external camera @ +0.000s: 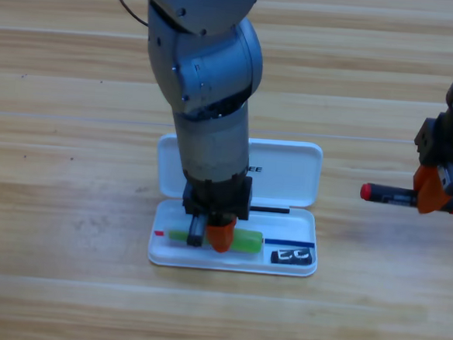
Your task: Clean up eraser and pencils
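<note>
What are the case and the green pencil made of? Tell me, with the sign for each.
White case: probably smooth plastic, judging by its even, faintly glossy surface and rounded moulded corners. Green pencil: seemingly translucent plastic, bright and see-through looking; the left gripper hides its middle.

A white case (289, 170) lies open at the lower middle of the frame, its lid folded back toward the top and its tray nearer the bottom edge. It rests on a wooden surface (56, 267) of light planks running left to right.
</note>
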